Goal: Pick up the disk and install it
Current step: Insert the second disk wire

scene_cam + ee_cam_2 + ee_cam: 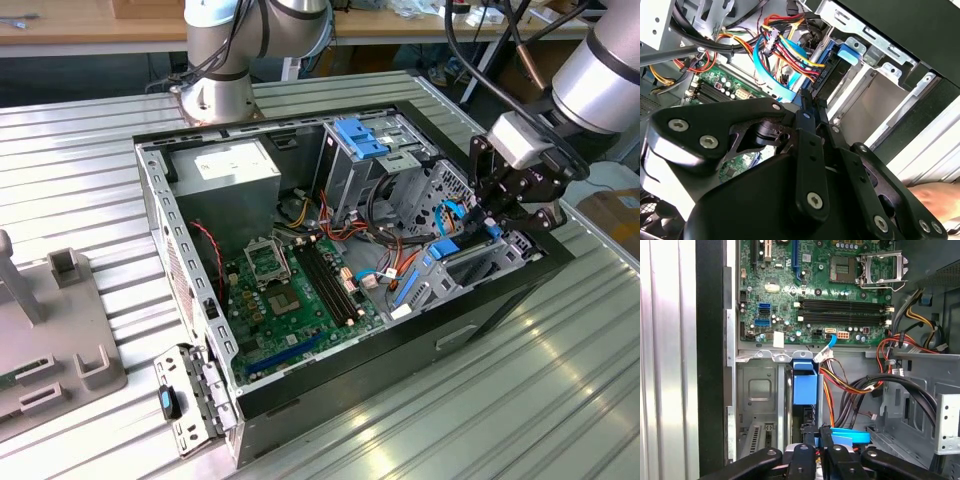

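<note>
Black multi-link gripper (497,212) nearly closed at flat grey hard drive with blue plastic rails (805,390), standing upright in metal drive cage (757,390) of open black computer case (300,390). Likely rigid, dense, shock-sensitive; grip blue rails, not cables.

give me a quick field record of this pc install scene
case: open tower lying on its side on the ribbed metal table
end effector: low over the drive cage at the exterior view's right end of the case
disk: on edge in the drive bay right below the end effector, blue rail showing; looks part-way in
grip on disk: cannot tell
motherboard: bare, on the case floor
power supply: grey box in the far corner
</note>
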Motion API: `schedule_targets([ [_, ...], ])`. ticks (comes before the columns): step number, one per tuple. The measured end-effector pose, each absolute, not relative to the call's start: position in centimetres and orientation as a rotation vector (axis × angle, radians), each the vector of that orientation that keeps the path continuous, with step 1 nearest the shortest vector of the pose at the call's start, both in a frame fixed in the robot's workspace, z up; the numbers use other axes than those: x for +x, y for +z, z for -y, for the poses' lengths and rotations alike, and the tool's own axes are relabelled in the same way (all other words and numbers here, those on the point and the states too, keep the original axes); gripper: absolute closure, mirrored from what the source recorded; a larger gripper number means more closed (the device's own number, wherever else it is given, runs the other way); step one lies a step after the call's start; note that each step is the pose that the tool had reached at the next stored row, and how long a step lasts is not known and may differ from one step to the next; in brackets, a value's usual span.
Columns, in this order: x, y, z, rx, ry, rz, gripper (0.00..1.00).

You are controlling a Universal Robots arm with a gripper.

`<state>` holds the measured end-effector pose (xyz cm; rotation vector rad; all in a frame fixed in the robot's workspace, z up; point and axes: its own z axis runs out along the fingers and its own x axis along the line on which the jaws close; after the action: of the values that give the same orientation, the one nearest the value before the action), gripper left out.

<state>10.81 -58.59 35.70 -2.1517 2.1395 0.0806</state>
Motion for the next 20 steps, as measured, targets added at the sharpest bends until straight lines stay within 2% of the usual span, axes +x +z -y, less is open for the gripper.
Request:
schedule_targets([
  [20,10.87,35.49,58.59,-2.155,0.073,-2.129,0.84],
])
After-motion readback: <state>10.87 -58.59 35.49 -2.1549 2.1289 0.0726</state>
